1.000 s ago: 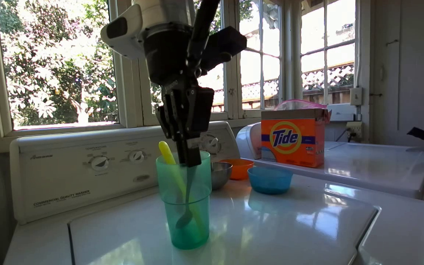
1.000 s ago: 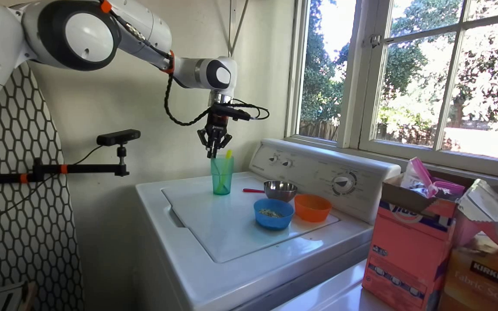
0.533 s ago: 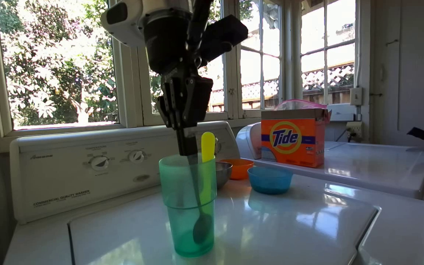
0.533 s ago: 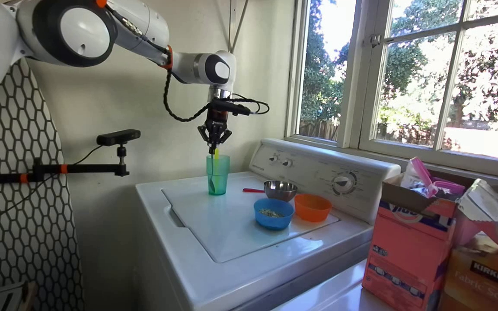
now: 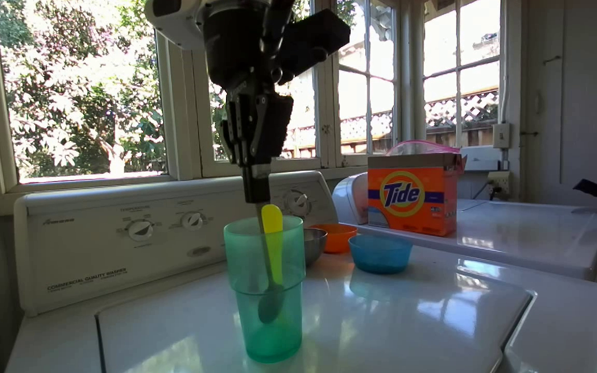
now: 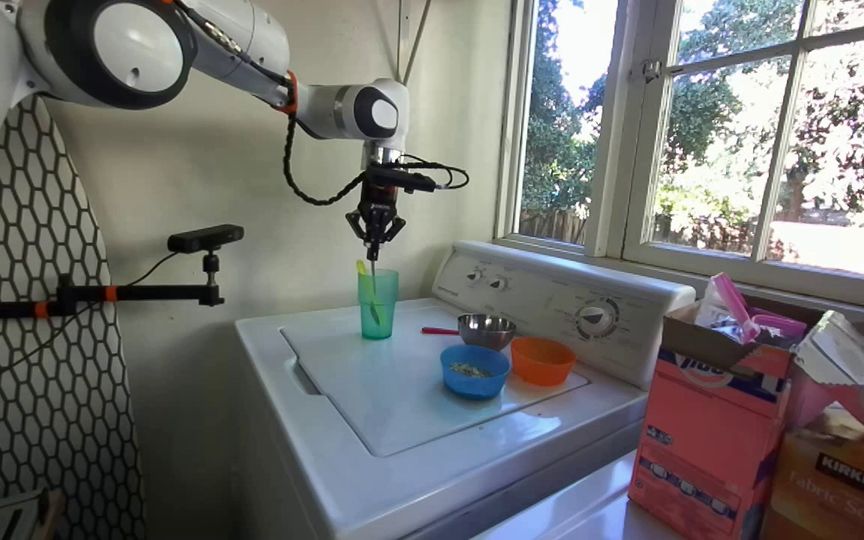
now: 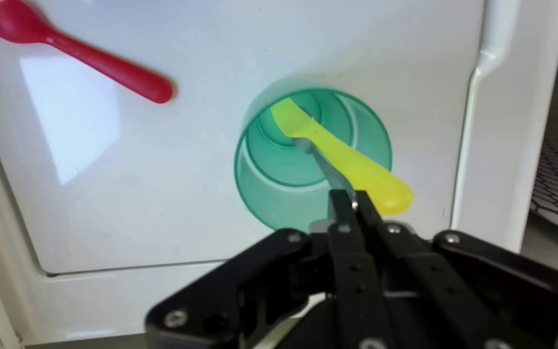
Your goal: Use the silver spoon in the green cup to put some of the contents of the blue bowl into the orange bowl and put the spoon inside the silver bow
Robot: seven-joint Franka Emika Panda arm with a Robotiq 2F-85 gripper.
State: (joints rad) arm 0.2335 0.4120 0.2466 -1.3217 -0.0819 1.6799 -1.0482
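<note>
Hanging head-down in the green cup (image 5: 251,305), the silver spoon (image 5: 270,300) is pinched between the jaws, which are closed on the top end of its thin handle, just above the rim. From here its head looks clear of the cup's floor, and a yellow-green utensil (image 7: 351,162) leans close by; I can't see whether the two touch. I'd expect the spoon to be light, stiff and hard to damage, but so slim and smooth that it may swivel under a load. The handle's end seems the right hold: it leaves length for dipping into the blue bowl (image 6: 477,388), which stands on the table (image 6: 394,397) well apart from the cup. A firm, level grip matters most if the pale contents (image 6: 469,370) are to reach the orange bowl (image 6: 544,375) unspilled.
</note>
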